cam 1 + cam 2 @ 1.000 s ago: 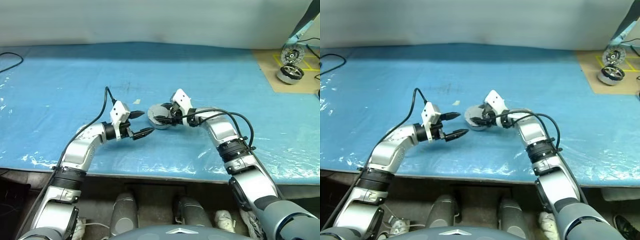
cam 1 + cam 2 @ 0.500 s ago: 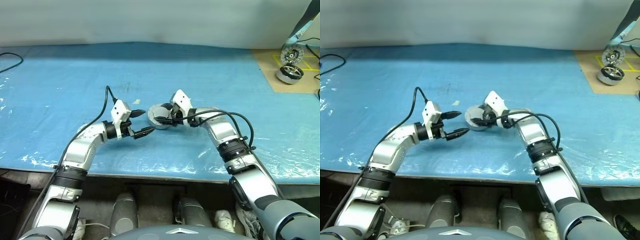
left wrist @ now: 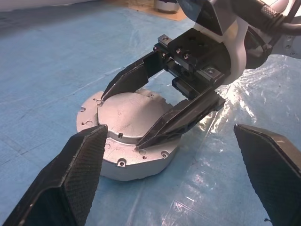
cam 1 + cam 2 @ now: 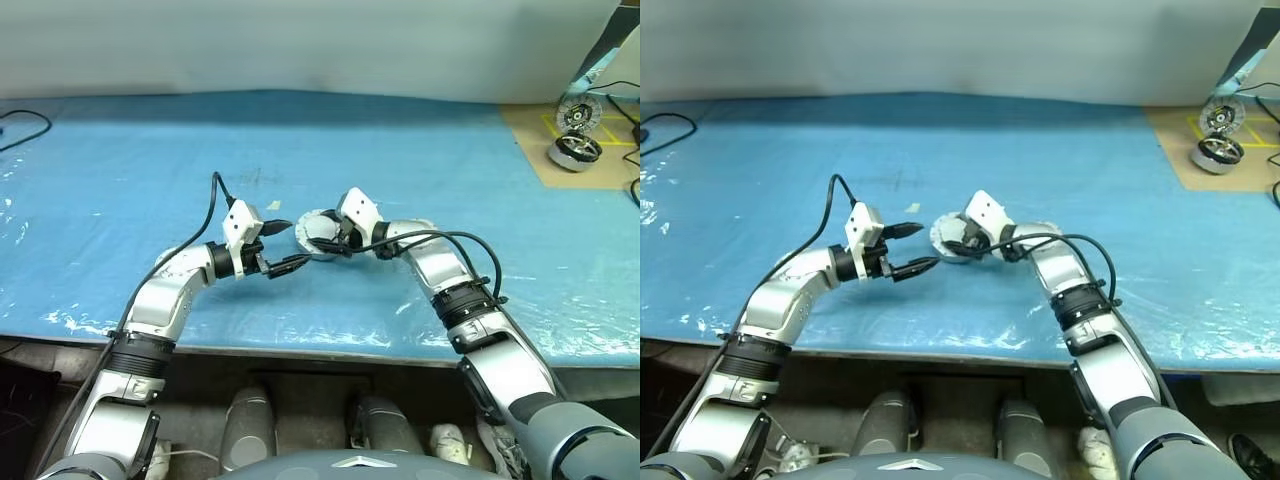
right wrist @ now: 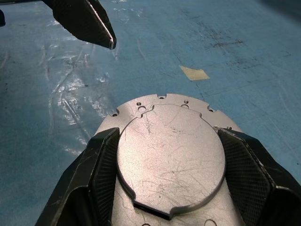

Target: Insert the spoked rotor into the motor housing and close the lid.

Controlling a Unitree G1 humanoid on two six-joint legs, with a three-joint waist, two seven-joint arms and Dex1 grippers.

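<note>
A blue plastic-covered table (image 4: 420,140) spans the scene. Far off on a brown board (image 4: 585,150) at its right corner sit two shiny wheel-like motors (image 4: 575,150). Near the table's front middle is the motor housing (image 3: 127,136), a round silver-grey shell held up off the table, its solid scratched metal face up; no windings or rotor are visible from here. The right gripper (image 3: 157,110) holds it, jaws spread across the top with one finger at each side of the disc's raised centre plate (image 5: 171,155). The left gripper (image 4: 283,246) hovers just beside the housing, jaws wide apart and empty. The housing looks like rigid machined metal, probably heavy for its size and slick, so I'd take it across the outer rim, squarely, rather than on the smooth face
</note>
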